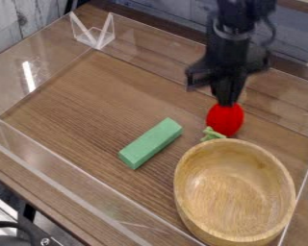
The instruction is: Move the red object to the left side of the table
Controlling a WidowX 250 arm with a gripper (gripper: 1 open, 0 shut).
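Robot arm [243, 24]: matte black throughout, built of stacked rounded, roughly cylindrical segments that widen into a blocky wrist housing. Gripper [227, 96]: likewise black, with short dark fingers projecting below the housing; motion blur hides finer details such as screws or markings.

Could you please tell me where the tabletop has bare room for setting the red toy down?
Bare wood lies left of the green rectangular block, toward the clear acrylic wall. Crowded on the right: small red strawberry toy, round wooden bowl, black gripper.
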